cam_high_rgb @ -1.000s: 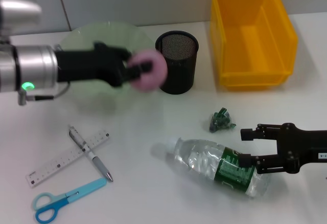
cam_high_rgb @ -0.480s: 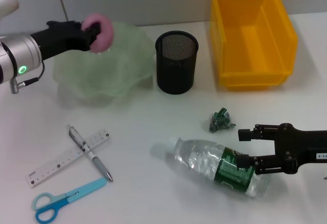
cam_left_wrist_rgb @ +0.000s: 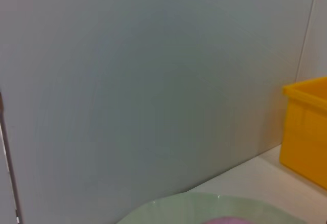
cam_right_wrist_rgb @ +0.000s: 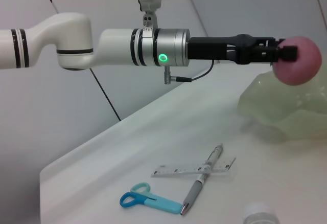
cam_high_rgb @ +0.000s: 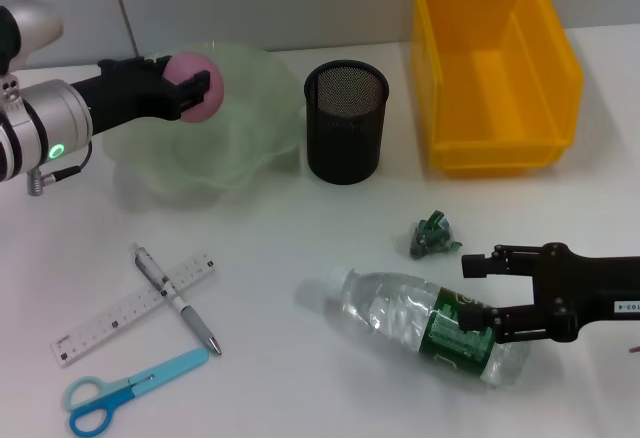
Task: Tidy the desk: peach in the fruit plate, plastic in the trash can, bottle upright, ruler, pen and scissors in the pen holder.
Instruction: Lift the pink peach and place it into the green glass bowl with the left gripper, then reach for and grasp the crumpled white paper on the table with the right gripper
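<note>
Since half a second ago the peach (cam_high_rgb: 195,86) has been carried slightly lower and toward the middle of the fruit plate (cam_high_rgb: 250,148), and it is held above the bowl, clenched between the black fingers of the left gripper (cam_high_rgb: 190,88). The peach is round, matte and pink; the plate beneath the fingers is pale green translucent glass with a wavy rim, and nothing is seen lying in it. Beyond the fingertips stand the black wire-mesh pen holder (cam_high_rgb: 346,123) and the bright yellow, tall-walled trash can (cam_high_rgb: 495,68), neither shown to hold anything. The right gripper (cam_high_rgb: 478,291) is spread open above the base end of the clear, green-labelled bottle (cam_high_rgb: 420,326), which lies on its side on the white desk (cam_high_rgb: 300,248).
</note>
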Tool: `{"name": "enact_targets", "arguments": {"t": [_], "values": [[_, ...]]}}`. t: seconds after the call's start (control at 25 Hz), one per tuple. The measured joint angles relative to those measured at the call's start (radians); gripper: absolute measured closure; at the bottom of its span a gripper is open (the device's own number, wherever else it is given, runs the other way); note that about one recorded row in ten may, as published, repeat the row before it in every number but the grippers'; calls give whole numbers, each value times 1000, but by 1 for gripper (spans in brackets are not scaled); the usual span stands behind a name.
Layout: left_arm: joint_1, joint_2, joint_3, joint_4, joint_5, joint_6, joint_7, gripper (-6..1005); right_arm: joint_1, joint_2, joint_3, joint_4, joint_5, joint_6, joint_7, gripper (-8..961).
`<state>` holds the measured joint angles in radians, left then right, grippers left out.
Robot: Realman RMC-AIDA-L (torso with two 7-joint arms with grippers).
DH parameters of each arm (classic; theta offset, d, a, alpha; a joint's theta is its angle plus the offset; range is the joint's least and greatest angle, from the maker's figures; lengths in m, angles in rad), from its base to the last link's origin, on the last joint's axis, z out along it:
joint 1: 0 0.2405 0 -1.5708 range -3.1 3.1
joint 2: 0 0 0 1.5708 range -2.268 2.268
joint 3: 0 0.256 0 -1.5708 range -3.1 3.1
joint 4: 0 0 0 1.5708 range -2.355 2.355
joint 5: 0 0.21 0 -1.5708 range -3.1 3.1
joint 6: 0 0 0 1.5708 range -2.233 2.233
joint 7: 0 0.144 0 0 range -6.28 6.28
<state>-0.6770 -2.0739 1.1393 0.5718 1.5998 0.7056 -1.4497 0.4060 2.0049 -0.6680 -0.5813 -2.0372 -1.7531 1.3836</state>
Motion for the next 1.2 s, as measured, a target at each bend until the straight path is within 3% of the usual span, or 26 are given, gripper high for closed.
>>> {"name": "enact_targets", "arguments": {"t": [0.2, 0.48, 0.8, 0.88, 0.96, 1.08, 1.2], "values": [[-2, 0, 3, -1, 0, -3, -3, 394, 0, 2, -1, 0, 0, 1, 0, 149], [-4, 0, 4, 0, 0, -2, -3, 185, 1, 3, -1, 0, 0, 1, 0, 149], [-4, 0, 4, 6, -1, 17, -10, 153, 1, 3, 4, 0, 3, 1, 1, 149], [18, 10, -22, 49, -3, 215, -82, 153, 1, 3, 5, -1, 7, 2, 13, 149], [18, 10, -22, 49, -3, 215, -82, 153, 3, 3, 11, -3, 8, 2, 31, 149], [57, 31, -88, 83, -3, 592, -131, 153, 9, 3, 40, -6, 9, 2, 51, 149], [76, 42, -90, 64, 5, 751, -145, 153, 17, 3, 65, -8, 9, -3, 57, 149]]}}
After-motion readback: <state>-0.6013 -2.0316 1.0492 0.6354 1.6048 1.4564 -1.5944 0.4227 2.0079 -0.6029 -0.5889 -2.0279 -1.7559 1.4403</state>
